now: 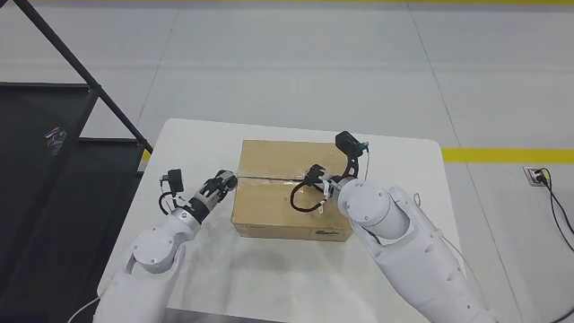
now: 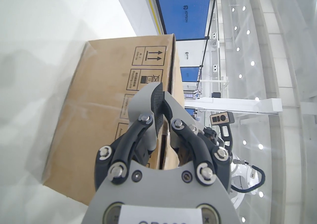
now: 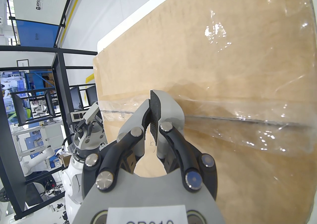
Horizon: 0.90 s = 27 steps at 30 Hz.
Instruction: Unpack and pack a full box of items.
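Top view: white table [image 1: 404, 157], and I read clock directions off it with 12 away from the robot

Cardboard box [image 1: 269, 211] sits about the middle of the table, flaps down, top face flat. The left wrist view shows its side wall [image 2: 99, 101] with printed handling marks; the right wrist view shows the top face [image 3: 223, 49]

Clear tape [image 3: 235, 118] runs along the centre seam from 9 to 3 o'clock, wrinkled and glinting. The seam [image 1: 269, 178] looks unbroken as far as I can tell

Right gripper [image 1: 312, 175] sits over the box top just to the 3 o'clock side of centre, on the seam and pointing toward 9. Up close [image 3: 152, 108] its pads are pressed together with nothing between them

Left gripper [image 1: 224, 179] is at the box's 9 o'clock edge, level with the seam. Its fingertips [image 2: 159, 96] meet at the top edge; closed, and I see nothing pinched
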Tool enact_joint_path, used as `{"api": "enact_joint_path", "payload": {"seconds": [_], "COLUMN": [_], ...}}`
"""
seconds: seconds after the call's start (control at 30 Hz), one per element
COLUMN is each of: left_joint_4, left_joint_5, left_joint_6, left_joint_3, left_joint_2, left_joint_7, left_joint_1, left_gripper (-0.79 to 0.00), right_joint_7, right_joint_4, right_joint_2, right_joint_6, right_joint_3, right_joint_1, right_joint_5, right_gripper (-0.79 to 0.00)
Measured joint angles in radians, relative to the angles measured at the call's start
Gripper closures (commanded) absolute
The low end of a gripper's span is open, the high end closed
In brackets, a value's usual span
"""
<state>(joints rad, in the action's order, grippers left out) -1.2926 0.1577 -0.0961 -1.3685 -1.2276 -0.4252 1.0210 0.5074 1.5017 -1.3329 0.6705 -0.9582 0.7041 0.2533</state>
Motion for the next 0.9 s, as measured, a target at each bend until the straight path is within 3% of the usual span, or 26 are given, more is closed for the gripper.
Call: {"api": "enact_joint_path", "payload": {"seconds": [0.57,0.9], "left_joint_4": [0.073,0.127], "left_joint_5": [0.023,0.039], "left_joint_6": [-0.018,-0.046], "left_joint_3": [0.02,0.048], "left_joint_2": [-0.008,-0.019], "left_joint_7": [0.003,0.014], "left_joint_1": [-0.023,-0.055], "left_gripper": [0.0,0.0], "right_joint_7": [0.023,-0.012], "right_joint_4": [-0.017,-0.098], "right_joint_2": [-0.015,-0.051], "right_joint_6": [-0.009,-0.093], "right_joint_3": [0.012,0.036], "right_joint_1": [-0.014,-0.058], "right_joint_5": [0.007,-0.101], "right_gripper": [0.0,0.0]}}
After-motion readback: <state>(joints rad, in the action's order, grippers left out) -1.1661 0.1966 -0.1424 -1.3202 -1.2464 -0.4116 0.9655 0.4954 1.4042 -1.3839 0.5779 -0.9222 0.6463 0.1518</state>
